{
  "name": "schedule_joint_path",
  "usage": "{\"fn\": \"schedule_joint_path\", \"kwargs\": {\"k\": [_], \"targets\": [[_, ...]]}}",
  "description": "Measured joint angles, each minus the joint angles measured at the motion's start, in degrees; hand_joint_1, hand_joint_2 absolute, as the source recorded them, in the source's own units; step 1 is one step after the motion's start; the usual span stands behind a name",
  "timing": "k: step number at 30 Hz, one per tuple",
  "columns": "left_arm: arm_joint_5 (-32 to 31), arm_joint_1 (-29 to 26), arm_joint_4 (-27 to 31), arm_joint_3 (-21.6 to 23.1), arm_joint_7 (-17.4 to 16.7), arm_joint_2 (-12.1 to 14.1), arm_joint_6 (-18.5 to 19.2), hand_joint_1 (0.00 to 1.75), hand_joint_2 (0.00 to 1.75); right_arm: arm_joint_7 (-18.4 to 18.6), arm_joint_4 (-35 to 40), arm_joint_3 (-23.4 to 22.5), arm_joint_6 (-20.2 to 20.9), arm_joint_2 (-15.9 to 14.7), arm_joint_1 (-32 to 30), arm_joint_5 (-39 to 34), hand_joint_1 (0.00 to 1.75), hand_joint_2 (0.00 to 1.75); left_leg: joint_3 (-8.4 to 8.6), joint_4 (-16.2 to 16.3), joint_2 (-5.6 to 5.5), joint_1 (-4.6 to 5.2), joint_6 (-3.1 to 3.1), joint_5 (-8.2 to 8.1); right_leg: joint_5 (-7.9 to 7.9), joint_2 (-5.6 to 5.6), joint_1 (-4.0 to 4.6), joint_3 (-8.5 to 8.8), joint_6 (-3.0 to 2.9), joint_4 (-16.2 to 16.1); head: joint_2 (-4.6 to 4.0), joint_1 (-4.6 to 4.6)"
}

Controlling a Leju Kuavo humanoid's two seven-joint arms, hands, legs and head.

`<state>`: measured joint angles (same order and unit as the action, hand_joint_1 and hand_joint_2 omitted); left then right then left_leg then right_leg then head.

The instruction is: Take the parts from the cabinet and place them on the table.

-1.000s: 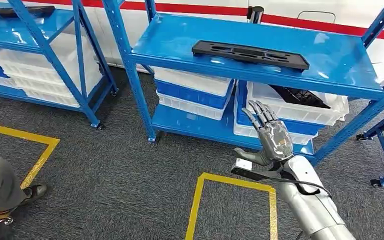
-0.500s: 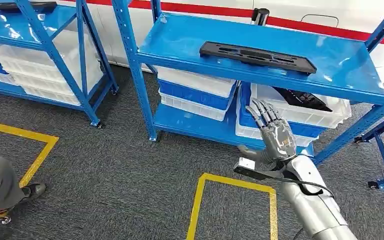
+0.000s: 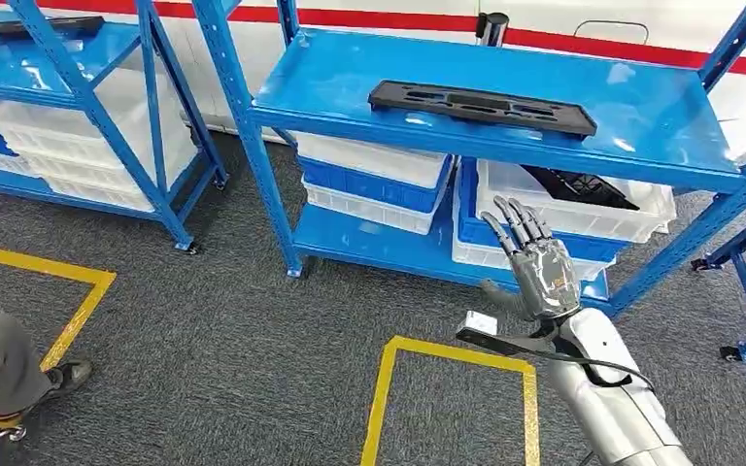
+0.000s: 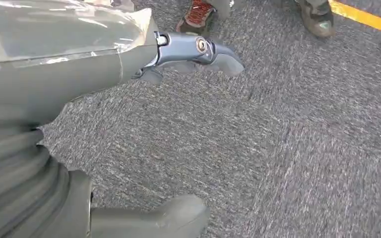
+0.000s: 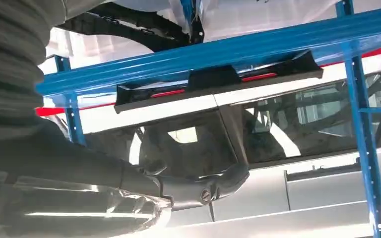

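The long black part (image 3: 483, 107) is laid flat on the blue top shelf (image 3: 670, 126), well above and beyond the right hand (image 3: 542, 277), near the shelf's front edge. That hand is raised with fingers spread, nothing held. Open carpet (image 3: 253, 340) is seen below it.

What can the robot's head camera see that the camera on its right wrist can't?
Head view alone: the yellow floor lines, a person's shoe. Right wrist view alone: a car window behind the rack. Both share the long black part on the blue shelf and part of the right hand.
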<state>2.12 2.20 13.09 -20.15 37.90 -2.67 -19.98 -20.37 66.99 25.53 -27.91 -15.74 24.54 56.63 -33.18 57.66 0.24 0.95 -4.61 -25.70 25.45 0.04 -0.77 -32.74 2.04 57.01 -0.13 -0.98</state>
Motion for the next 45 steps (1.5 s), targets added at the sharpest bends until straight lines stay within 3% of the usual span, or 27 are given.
{"fn": "schedule_joint_path", "kwargs": {"k": [4,7,9,10,34,35,41,42,43,45], "targets": [[-0.1,0.0,0.0,-0.3,0.0,0.0,-0.2,0.0,1.75,0.2,0.1,-0.1,0.0,0.3,0.0,0.3,0.0,1.75,0.16,-0.3,0.01,-0.16,0.25,0.16,-0.01,0.01,0.2,-0.02,-0.17,0.0,0.0,0.06],[-0.2,0.0,0.0,-0.4,0.0,0.0,-0.2,0.0,1.75,0.3,0.2,-0.3,0.0,0.5,0.0,0.4,0.0,1.75,0.15,-0.4,0.01,-0.28,0.78,0.25,0.04,0.0,0.36,-0.04,-0.48,0.0,0.0,0.02],[-0.2,0.0,0.0,-0.4,0.0,0.0,-0.2,0.0,1.75,0.3,0.2,-0.5,0.0,0.5,0.0,0.4,0.0,1.75,0.15,-0.5,0.01,-0.5,2.22,0.24,0.05,0.0,0.48,-0.06,-0.5,0.1,0.02,0.06],[-0.2,0.0,0.0,-0.4,0.0,0.0,-0.2,0.0,1.75,0.3,0.2,-0.6,0.0,0.5,0.0,0.4,0.0,1.75,0.14,-0.5,0.01,-0.54,2.37,0.23,0.08,0.0,0.53,-0.06,-0.56,0.1,0.0,0.06],[-1.0,0.0,0.0,-0.9,0.0,-0.1,0.0,0.0,1.75,-1.5,-0.9,-3.8,0.0,0.0,0.2,-2.0,0.0,1.75,0.12,-0.4,-0.02,0.28,2.26,0.22,-0.04,-0.02,0.09,-0.18,-0.7,0.0,0.0,0.09],[-1.0,0.0,0.0,-0.9,0.0,-0.1,0.0,0.0,1.75,-1.7,-1.0,-3.8,0.0,0.0,0.3,-2.1,0.0,0.0,0.11,-0.4,-0.02,0.28,2.26,0.21,-0.04,-0.02,0.09,-0.18,-0.7,0.0,0.0,0.06],[-1.4,0.0,0.0,-1.4,0.0,-0.1,0.2,0.0,1.75,-2.4,-1.9,-3.8,0.0,0.0,1.1,-3.0,0.0,0.0,0.11,-0.4,-0.02,0.27,2.26,0.21,-0.04,-0.02,0.06,-0.17,-0.69,0.0,0.0,0.06],[-1.4,0.0,0.0,-1.4,0.0,0.0,0.2,0.0,1.75,-2.4,-1.9,-3.8,0.0,0.0,1.2,-3.0,0.0,0.0,-0.12,0.0,0.0,0.46,2.05,0.01,-0.21,-0.03,-0.61,0.04,-0.45,-0.3,0.02,0.06],[-1.5,0.0,0.0,-1.5,0.0,0.1,0.2,0.0,1.75,-2.5,-2.1,-3.8,0.0,0.0,1.3,-3.1,0.0,0.0,-0.2,0.0,-0.08,0.43,1.41,0.04,-0.3,-0.01,-0.53,-0.01,-0.25,-0.2,0.02,0.02],[-1.6,0.1,0.0,-1.6,0.0,0.3,0.3,0.0,1.75,-2.5,-2.1,-3.8,0.0,0.0,1.7,-3.2,0.0,0.0,0.22,-0.9,0.02,0.42,0.77,0.51,-0.57,0.1,-0.2,0.16,0.14,-0.8,0.02,0.06]]}}
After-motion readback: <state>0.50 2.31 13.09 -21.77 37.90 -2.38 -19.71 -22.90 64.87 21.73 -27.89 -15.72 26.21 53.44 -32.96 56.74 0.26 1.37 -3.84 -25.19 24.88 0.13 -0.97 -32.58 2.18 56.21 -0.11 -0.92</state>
